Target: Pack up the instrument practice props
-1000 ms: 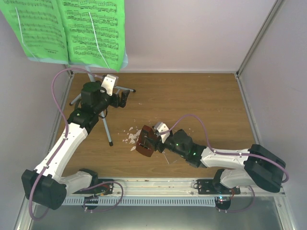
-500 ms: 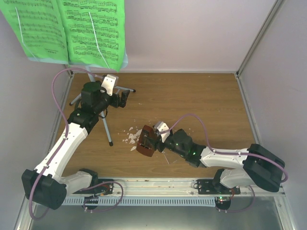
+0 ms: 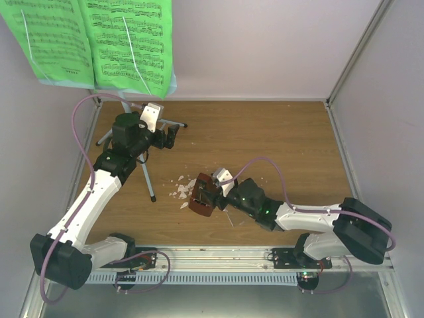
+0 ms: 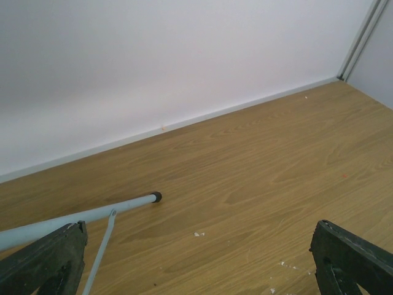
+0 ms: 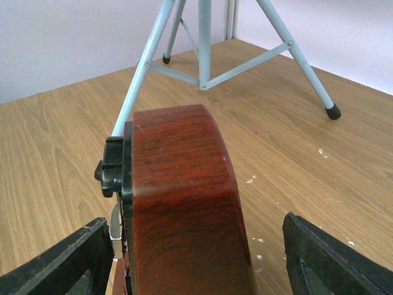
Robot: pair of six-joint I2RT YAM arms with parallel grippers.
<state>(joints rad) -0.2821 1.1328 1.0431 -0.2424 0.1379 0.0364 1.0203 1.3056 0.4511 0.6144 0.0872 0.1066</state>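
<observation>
From above, the blue music stand (image 3: 147, 173) is in the far left corner of the table (image 3: 278, 139), with the green sheet music (image 3: 99, 43) up on top. The left claw (image 3: 167, 139) is beside the stand's legs. The brown metronome (image 3: 200, 199) sits near the middle among white crumbs (image 3: 179, 190), and the right claw (image 3: 204, 192) is around it.

In the left wrist view, the left claw (image 4: 199, 246) is wide open and holds nothing. One stand leg (image 4: 80, 215) runs just past a finger. I think a careless swing could knock that leg, tip the stand and spill the sheets.

In the right wrist view, the metronome (image 5: 184, 196) fills the space inside the right claw (image 5: 193, 221). The claw is open, with a gap showing on one side, so it is not squeezing. The wood looks smooth and round, so a crooked pinch could let it slip or twist.
</observation>
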